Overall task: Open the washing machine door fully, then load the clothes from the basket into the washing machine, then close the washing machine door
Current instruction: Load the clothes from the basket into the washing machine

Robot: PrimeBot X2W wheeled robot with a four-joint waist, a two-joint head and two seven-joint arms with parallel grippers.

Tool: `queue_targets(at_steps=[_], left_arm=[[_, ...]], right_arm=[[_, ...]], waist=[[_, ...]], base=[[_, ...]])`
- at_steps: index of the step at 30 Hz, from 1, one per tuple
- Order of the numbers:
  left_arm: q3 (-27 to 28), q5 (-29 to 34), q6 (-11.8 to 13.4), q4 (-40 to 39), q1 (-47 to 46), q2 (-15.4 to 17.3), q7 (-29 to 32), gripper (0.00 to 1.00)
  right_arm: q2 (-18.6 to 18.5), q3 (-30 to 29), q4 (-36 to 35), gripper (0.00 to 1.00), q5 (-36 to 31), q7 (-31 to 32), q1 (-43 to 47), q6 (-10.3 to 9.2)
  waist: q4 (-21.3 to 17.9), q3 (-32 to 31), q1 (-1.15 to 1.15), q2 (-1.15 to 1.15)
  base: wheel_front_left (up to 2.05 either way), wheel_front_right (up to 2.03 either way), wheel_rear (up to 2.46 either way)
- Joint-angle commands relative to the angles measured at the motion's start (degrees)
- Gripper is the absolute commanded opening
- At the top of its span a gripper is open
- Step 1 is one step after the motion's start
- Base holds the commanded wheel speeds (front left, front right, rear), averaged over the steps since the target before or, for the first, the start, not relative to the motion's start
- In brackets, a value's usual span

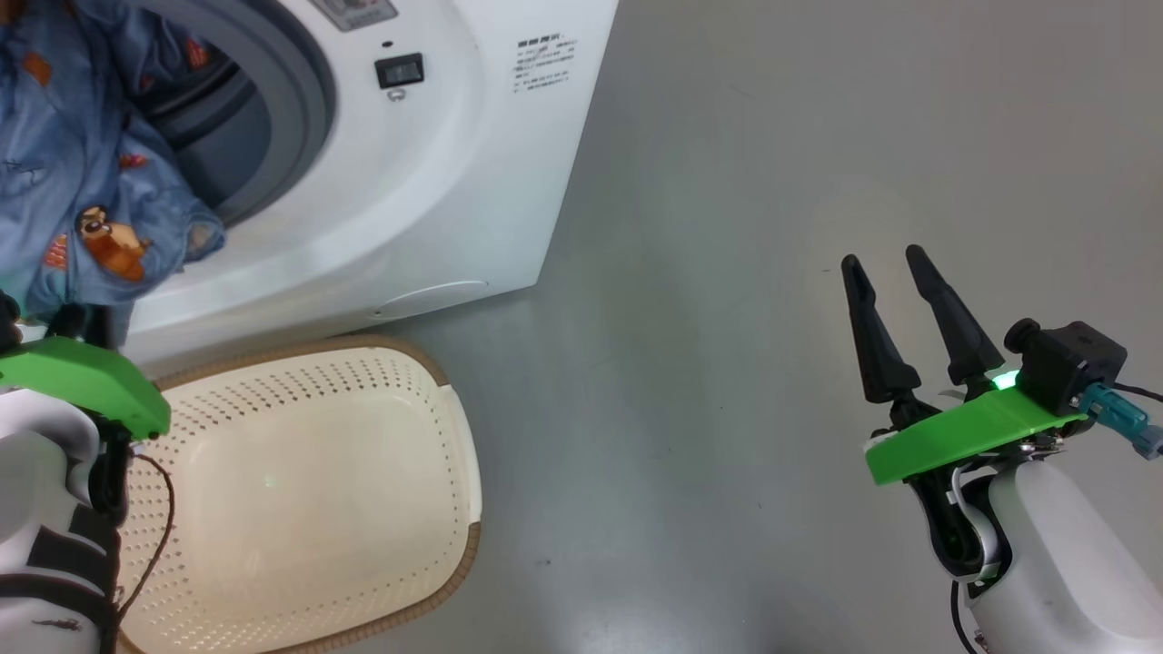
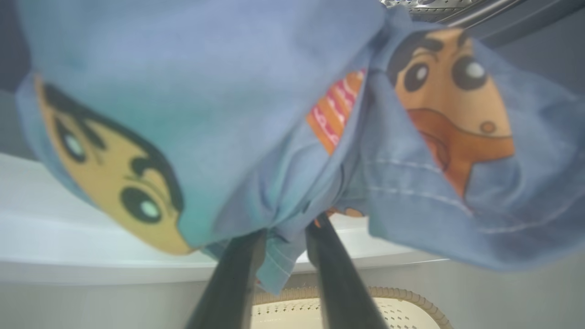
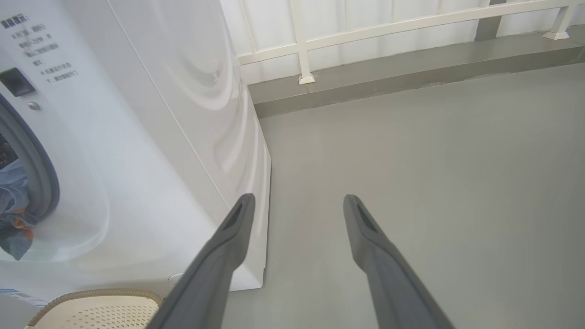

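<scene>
The basket sits on the floor just before the washing machine. Above it, the left gripper pinches the blue clothes, which hang across the machine's open mouth. The right gripper hovers well apart, fingers spread, holding nothing.

The light blue cartoon-print clothes hang bunched at the open mouth of the white washing machine. The cream perforated basket sits empty just below.
</scene>
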Motion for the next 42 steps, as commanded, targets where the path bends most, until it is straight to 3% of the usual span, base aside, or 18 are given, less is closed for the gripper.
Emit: queue_targets(at_steps=[1,8,17,21,32,42], left_arm=[[1.4,-0.4,0.2,-0.9,-1.6,2.9,-1.0,0.0],[-0.1,-0.1,-1.4,-1.2,-0.1,1.5,-1.6,0.0],[-1.4,1.3,-2.4,-12.0,1.7,1.1,-1.8,0.0],[-2.4,1.6,-2.5,-13.3,0.0,0.9,-1.7,0.0],[-3.5,2.4,-1.6,-9.6,-14.6,3.6,3.1,0.0],[-2.6,2.4,-0.1,-6.7,-26.6,7.7,3.1,0.0]], right_arm=[[-0.3,0.4,-1.3,1.0,-0.8,-0.5,-0.3,0.25],[-0.1,0.3,-0.9,1.0,-0.7,-0.5,-0.1,0.25],[0.1,0.7,0.0,1.0,0.0,-0.5,0.2,0.25],[0.0,1.1,-0.1,1.0,0.1,-0.5,-0.1,0.25],[0.7,0.9,-1.7,1.0,-0.4,-0.5,-1.6,0.25],[2.6,0.2,-3.7,1.0,-1.1,-0.5,-2.4,0.25]], waist=[[0.1,-0.1,0.0,0.0],[1.5,-1.7,0.0,0.0],[4.4,-3.0,0.0,0.0],[4.6,-2.3,0.0,0.0],[0.3,5.7,0.0,0.0],[-3.7,12.1,0.0,0.0]], base=[[0.0,0.0,0.0],[0.0,0.0,0.0],[0.0,0.0,0.0],[0.0,0.0,0.0],[0.0,0.0,0.0],[0.0,0.0,0.0]])
